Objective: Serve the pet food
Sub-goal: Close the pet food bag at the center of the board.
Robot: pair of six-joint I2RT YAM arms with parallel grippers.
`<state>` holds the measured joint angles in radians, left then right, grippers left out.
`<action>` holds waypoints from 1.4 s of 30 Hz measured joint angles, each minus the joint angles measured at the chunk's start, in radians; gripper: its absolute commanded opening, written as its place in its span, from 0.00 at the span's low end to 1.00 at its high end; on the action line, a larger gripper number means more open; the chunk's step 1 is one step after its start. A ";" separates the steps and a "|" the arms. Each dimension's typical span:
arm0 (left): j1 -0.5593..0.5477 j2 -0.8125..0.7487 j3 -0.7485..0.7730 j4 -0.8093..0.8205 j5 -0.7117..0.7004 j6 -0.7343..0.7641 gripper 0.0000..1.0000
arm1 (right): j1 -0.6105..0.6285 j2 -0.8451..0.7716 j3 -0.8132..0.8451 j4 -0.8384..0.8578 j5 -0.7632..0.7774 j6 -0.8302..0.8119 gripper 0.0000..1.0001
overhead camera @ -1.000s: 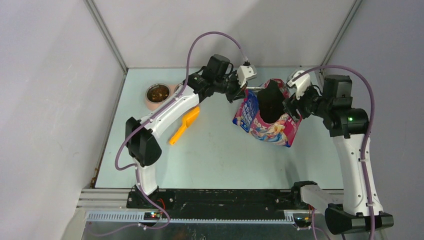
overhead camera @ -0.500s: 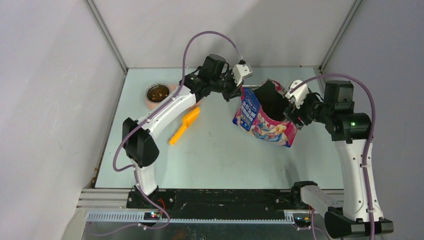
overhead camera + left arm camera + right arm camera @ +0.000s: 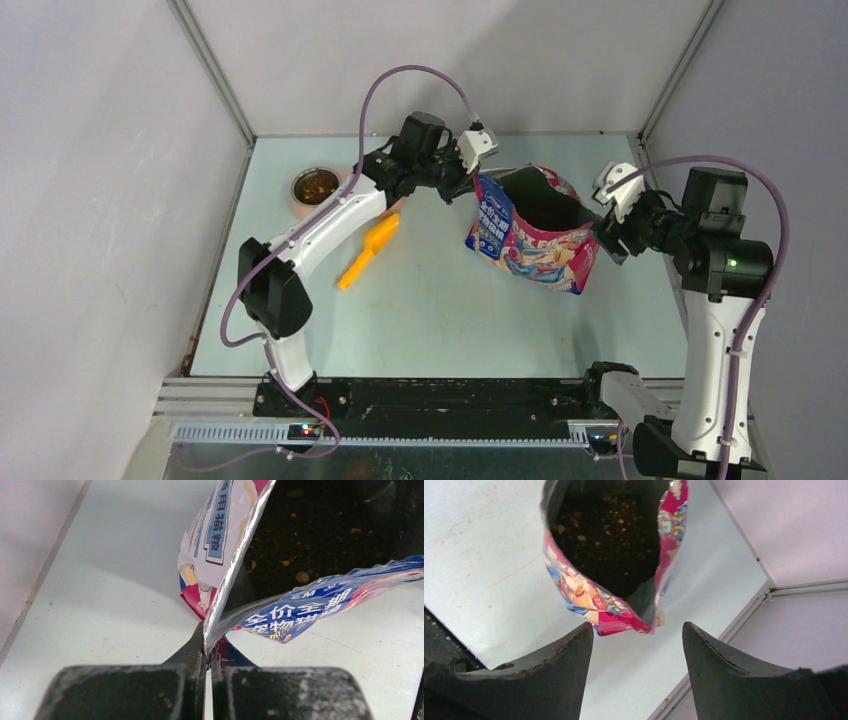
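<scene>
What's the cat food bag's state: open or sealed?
Open. The bag has its mouth gaping wide, with kibble visible inside from both wrist views; the left gripper pinches its rim.

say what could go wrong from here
The glossy blue, pink and red cat food bag is held only by one rim corner in the shut left hand; it could slip or tear.
The right hand is open, gripping nothing, so the bag may sag and spill small brown kibble.
</scene>
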<state>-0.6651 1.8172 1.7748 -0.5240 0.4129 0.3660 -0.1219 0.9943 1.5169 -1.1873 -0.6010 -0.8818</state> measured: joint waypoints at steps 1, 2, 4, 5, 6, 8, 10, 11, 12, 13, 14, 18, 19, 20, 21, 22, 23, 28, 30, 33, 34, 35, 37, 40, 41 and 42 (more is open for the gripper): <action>0.000 0.000 0.000 0.000 -0.004 0.000 0.00 | 0.000 0.000 -0.001 -0.019 -0.006 -0.016 0.68; 0.000 0.000 0.000 0.000 -0.009 0.000 0.00 | 0.000 0.002 -0.005 -0.035 -0.009 -0.029 0.68; 0.001 -0.002 0.000 -0.001 -0.016 0.000 0.00 | 0.000 0.002 -0.027 -0.054 -0.013 -0.053 0.68; 0.001 -0.003 0.000 -0.002 -0.018 0.000 0.00 | 0.000 0.002 -0.047 -0.060 -0.013 -0.062 0.67; 0.001 -0.003 0.000 -0.002 -0.018 0.000 0.00 | 0.000 0.002 -0.070 -0.063 -0.013 -0.069 0.67; 0.001 -0.005 0.000 -0.005 -0.018 0.000 0.00 | 0.000 0.008 -0.117 -0.056 -0.013 -0.072 0.66; 0.001 -0.008 -0.004 -0.006 -0.018 0.001 0.00 | 0.000 0.015 -0.153 -0.029 -0.013 -0.066 0.63; 0.002 -0.012 -0.010 -0.005 -0.018 0.002 0.00 | 0.000 0.017 -0.165 -0.014 -0.013 -0.060 0.60; 0.002 -0.017 -0.016 -0.005 -0.017 0.002 0.00 | 0.000 0.018 -0.178 0.009 -0.013 -0.048 0.53; 0.003 -0.021 -0.022 -0.005 -0.016 0.004 0.00 | 0.000 0.018 -0.190 0.035 -0.013 -0.035 0.48; 0.005 -0.026 -0.027 -0.004 -0.016 0.006 0.00 | 0.000 0.018 -0.199 0.064 -0.013 -0.019 0.38; 0.009 -0.043 -0.048 -0.005 -0.013 0.012 0.00 | 0.005 0.017 -0.218 0.146 -0.013 0.014 0.07; 0.012 -0.048 -0.052 -0.005 -0.011 0.015 0.00 | 0.006 0.015 -0.222 0.154 -0.011 0.016 0.02; 0.015 -0.053 -0.058 -0.004 -0.008 0.018 0.00 | 0.007 0.012 -0.230 0.162 -0.007 0.016 0.00; 0.019 -0.058 -0.064 -0.005 -0.006 0.021 0.00 | 0.007 0.004 -0.240 0.170 -0.001 0.017 0.00; 0.026 -0.063 -0.074 -0.005 0.002 0.027 0.00 | 0.007 -0.005 -0.251 0.180 0.004 0.014 0.00; 0.032 -0.068 -0.082 -0.006 0.008 0.033 0.00 | 0.006 -0.021 -0.264 0.190 0.007 0.013 0.00; 0.044 -0.090 -0.113 -0.009 0.026 0.088 0.00 | -0.019 -0.098 -0.323 0.230 0.012 0.019 0.00; 0.044 -0.099 -0.117 -0.012 0.033 0.112 0.00 | -0.034 -0.109 -0.335 0.253 0.011 0.057 0.00; 0.044 -0.111 -0.118 -0.032 0.050 0.149 0.00 | -0.051 -0.112 -0.350 0.318 0.022 0.161 0.00; 0.044 -0.116 -0.118 -0.043 0.058 0.159 0.00 | -0.055 -0.112 -0.357 0.345 0.029 0.205 0.00; 0.044 -0.121 -0.116 -0.055 0.064 0.166 0.01 | -0.057 -0.112 -0.362 0.365 0.034 0.244 0.00; 0.044 -0.128 -0.103 -0.088 0.076 0.177 0.17 | -0.060 -0.112 -0.374 0.410 0.048 0.335 0.00; 0.046 -0.138 -0.042 -0.154 0.084 0.200 0.52 | -0.067 -0.111 -0.387 0.449 0.052 0.428 0.00; 0.044 -0.145 -0.017 -0.169 0.088 0.213 0.56 | -0.068 -0.111 -0.389 0.457 0.049 0.449 0.00; 0.042 -0.154 0.008 -0.185 0.089 0.227 0.60 | -0.068 -0.110 -0.391 0.463 0.047 0.465 0.00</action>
<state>-0.6228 1.6634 1.7824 -0.7094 0.5018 0.5930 -0.1898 0.8845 1.1263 -0.7238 -0.5541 -0.4168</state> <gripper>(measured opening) 0.456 0.011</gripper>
